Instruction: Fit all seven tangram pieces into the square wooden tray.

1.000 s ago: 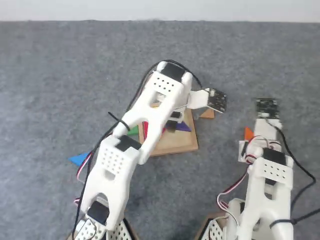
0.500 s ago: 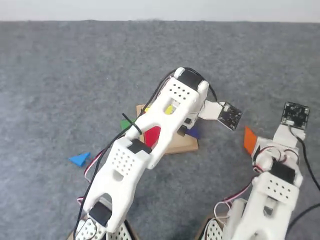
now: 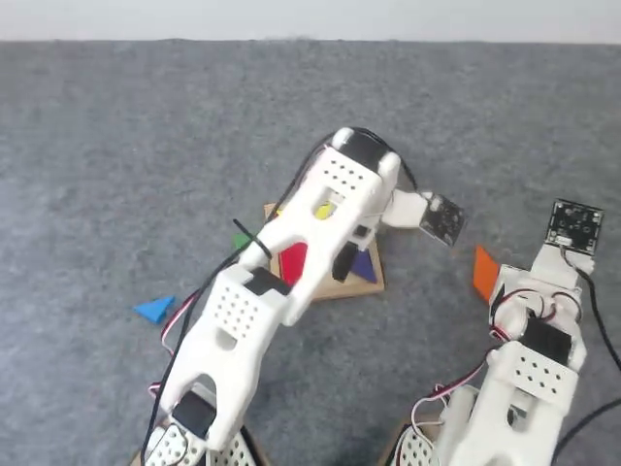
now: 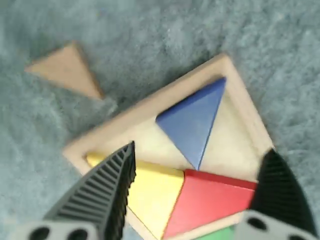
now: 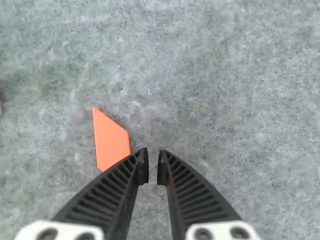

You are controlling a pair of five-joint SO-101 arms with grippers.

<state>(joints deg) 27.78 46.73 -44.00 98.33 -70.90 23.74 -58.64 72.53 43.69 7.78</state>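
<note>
While the left gripper (image 4: 200, 150) hangs wide open and empty over the square wooden tray (image 4: 150, 102), red piece (image 4: 215, 197) and yellow piece (image 4: 155, 192) sit in it nearest the fingers, blue triangle (image 4: 192, 122) past them, tan triangle (image 4: 67, 70) out on the carpet (image 4: 150, 30) beyond the rim; right gripper (image 5: 149, 172) all but closed, holding nothing, orange parallelogram (image 5: 111, 140) just beside one fingertip.

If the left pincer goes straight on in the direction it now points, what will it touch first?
Probably the blue triangle lying in the wooden tray: the open left pincer points at its edge. Depth is unclear, so the bare tray floor beside it is possible.
</note>
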